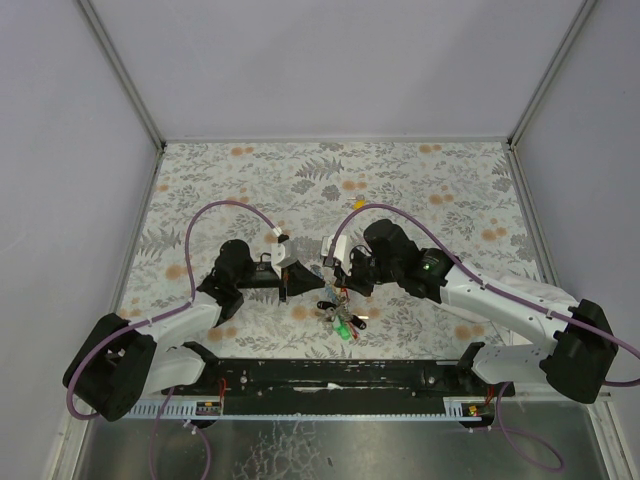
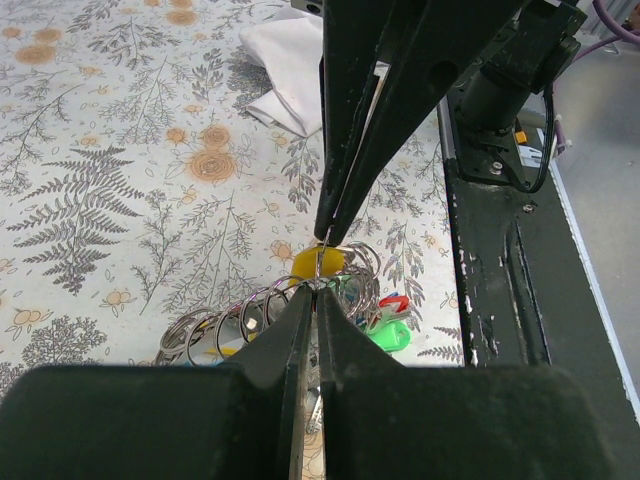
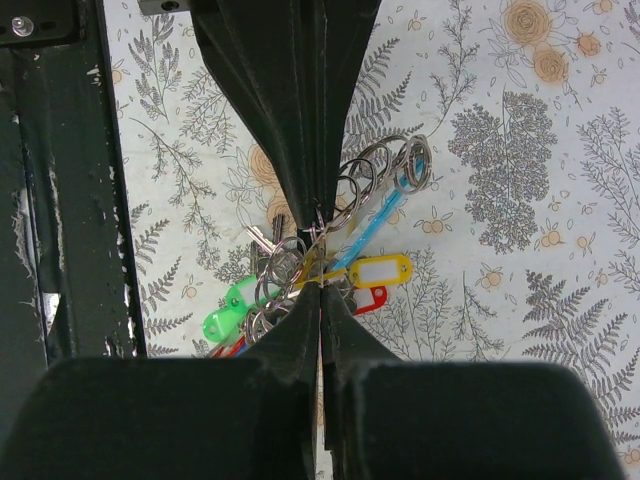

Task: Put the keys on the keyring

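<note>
Top external view: above the floral table (image 1: 420, 190), the left gripper (image 2: 320, 265) and right gripper (image 3: 320, 262), both pressed together, meet in the air, with the keys (image 1: 343, 322) hanging in a bunch below their fingertips. The keyring (image 3: 352, 188) is held up at the gripper tips, and its thin loops could snag a fingertip, dragging the whole cluster.

1. Table cover (image 1: 400, 180): white w/ grey fern & leaf print, orange blooms scattered.
2. Keys (image 3: 258, 240): silvery metal; yellow cap (image 3: 380, 270), red cap (image 3: 372, 298), green cap (image 3: 225, 318).
3. Keyring (image 3: 350, 190): silvery, shiny.
4. Curved strip (image 3: 375, 225): lt blue.
5. Left gripper (image 2: 313, 300) & right gripper (image 3: 320, 295): black, matte.
6. Cables (image 1: 232, 203): purple.
7. Right arm (image 1: 500, 300): white links, black joints, green light.
8. Front rail (image 1: 340, 372): black, scuffed paint.
9. Walls (image 1: 330, 60): pale grey-lilac, plain.
</note>
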`<state>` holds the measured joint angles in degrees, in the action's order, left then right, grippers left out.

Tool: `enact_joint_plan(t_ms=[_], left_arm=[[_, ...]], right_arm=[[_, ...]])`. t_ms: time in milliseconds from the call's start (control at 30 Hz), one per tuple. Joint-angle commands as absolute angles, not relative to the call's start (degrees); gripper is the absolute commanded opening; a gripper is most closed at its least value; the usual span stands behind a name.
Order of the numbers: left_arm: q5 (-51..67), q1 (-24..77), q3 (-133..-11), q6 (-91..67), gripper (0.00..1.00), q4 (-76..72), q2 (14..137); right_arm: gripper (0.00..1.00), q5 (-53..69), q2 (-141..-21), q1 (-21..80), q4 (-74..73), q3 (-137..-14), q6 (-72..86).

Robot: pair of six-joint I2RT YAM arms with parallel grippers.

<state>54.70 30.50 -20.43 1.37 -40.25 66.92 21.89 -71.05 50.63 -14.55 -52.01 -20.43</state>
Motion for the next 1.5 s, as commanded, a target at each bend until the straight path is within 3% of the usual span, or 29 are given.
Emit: enact_joint_plan(t_ms=[0, 1467], left_arm=[[56.9, 30.9, -20.8, 2.5, 0.00, -42.1, 67.8], [52.9, 32.6, -23.8, 5.5, 0.00, -33.5, 67.8]], right_arm=[[0.00, 21.2, -71.0, 51.2, -12.4, -54.0, -21.3], [0.00, 22.9, -72.6, 52.3, -10.3, -55.8, -21.5]])
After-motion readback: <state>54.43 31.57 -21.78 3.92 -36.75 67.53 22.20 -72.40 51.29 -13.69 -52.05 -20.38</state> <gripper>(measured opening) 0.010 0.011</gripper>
